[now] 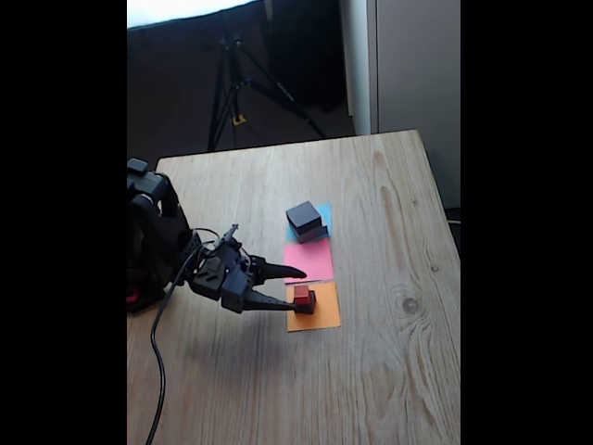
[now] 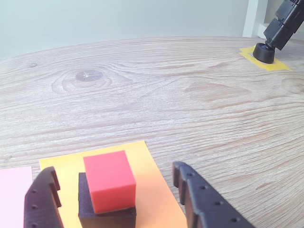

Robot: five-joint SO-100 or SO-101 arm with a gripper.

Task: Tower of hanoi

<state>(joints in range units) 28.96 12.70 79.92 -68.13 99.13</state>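
Pink paper square (image 1: 309, 259); tripod (image 1: 238, 82)

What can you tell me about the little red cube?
The red cube is tiny, plain and matte, with sharp edges. It sits upright on a small black cube, which rests on the orange paper square. The open gripper has a finger on each side of it, not touching it.
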